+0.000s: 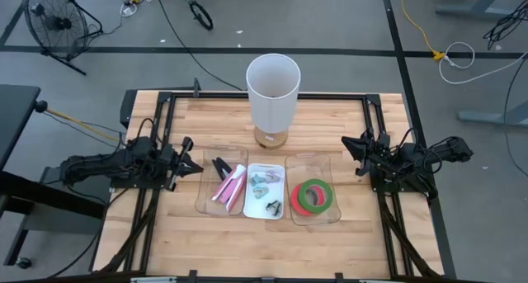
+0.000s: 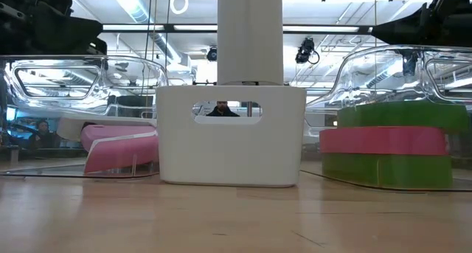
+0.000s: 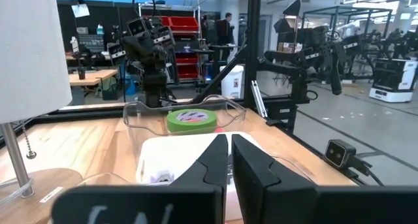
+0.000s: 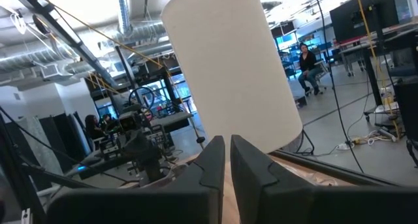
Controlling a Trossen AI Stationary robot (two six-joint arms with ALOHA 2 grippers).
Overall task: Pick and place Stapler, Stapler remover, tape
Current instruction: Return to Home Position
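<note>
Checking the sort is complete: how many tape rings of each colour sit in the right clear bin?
Green tape: 2
Red tape: 1
Total: 3, stacked in the right bin.
Left gripper and right gripper wait at the table's sides.

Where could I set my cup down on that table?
The widest bare wood is the strip of table between the three bins and the edge farthest from the lamp. Smaller patches lie either side of the lamp. The middle is crowded: bins side by side, with the left tool and right tool flanking them.
</note>
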